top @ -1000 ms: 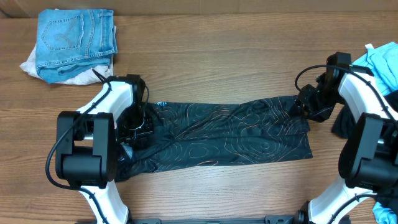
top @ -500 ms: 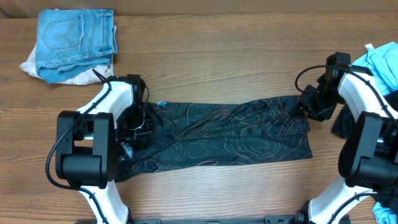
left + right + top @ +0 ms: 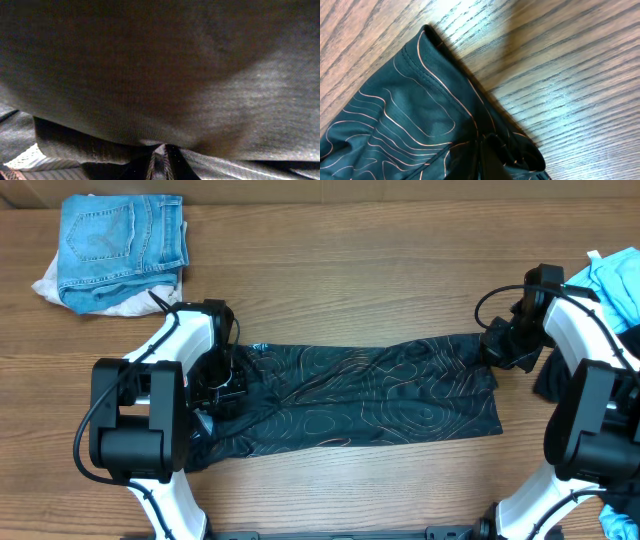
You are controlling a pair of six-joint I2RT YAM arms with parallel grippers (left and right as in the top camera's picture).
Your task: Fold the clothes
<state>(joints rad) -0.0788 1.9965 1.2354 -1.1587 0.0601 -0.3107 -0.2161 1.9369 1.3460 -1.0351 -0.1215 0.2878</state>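
Where the jersey lies: the black jersey (image 3: 370,395) with tan contour lines is spread flat on the counter (image 3: 350,280) as a long band, spanning the gap between the two claws.
Left claw: the left claw (image 3: 225,385) is clenched on the jersey's near end. In its wrist view, dark cloth drapes over almost the whole lens and the fingertips barely show low in frame.
Right claw: the right claw (image 3: 497,345) is clenched partway along the edge of the opposite end. Its wrist view shows a tuck of hem pinched between the fingers, with bare wood just beyond them.
Step in hand (judged): both ends are gripped, with the right claw about to pull its edge outward to straighten the cloth.
Doing it well: draw the right claw outward gently and evenly, keeping light tension so the band stays straight.
Watch for: the right pinch looks shallow and close to the hem, so a sharp pull may slip it.
Nearby: folded jeans (image 3: 120,235) lie well beyond the left claw, and a blue garment (image 3: 615,280) lies just outside the right claw. Keep clear of both.
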